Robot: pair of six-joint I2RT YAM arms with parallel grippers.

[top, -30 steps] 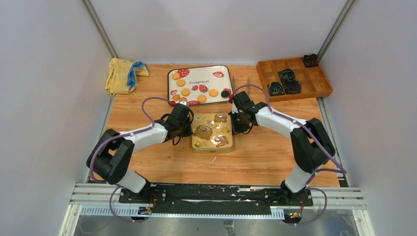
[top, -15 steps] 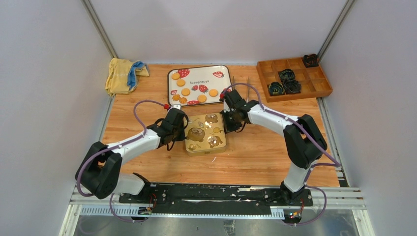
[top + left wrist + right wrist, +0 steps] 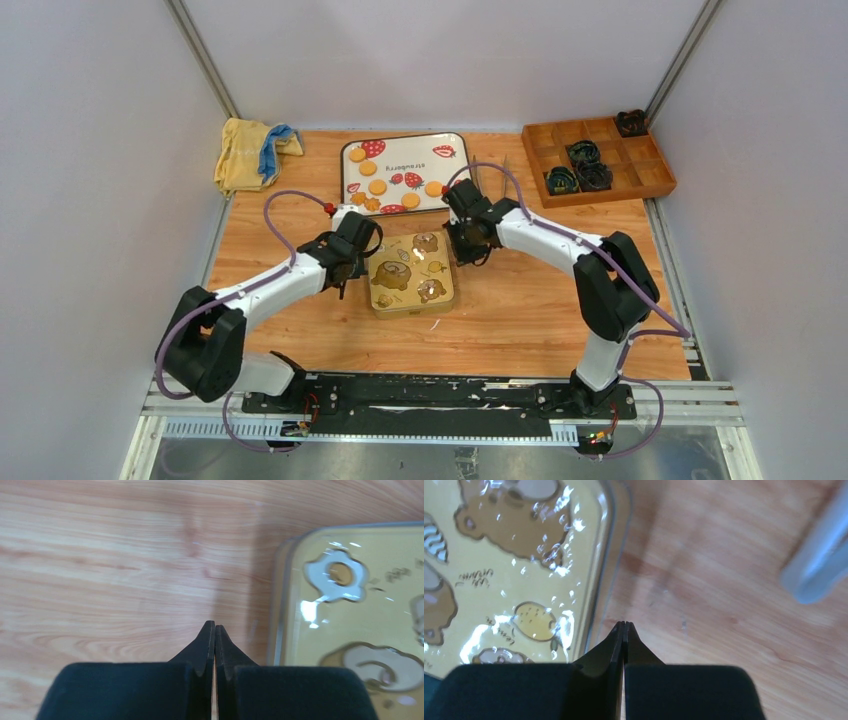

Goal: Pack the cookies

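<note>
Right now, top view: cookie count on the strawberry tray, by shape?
Round orange cookies: 5
Flower-shaped orange cookies: 2
Total: 7 visible; the right arm hides a corner of the tray.

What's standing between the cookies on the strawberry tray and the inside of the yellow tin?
The tin's printed lid appears shut, covering the inside. The cookies lie on the tray just beyond it.

Golden-orange cookies, strawberry-print white tray, yellow bear-print tin
</note>
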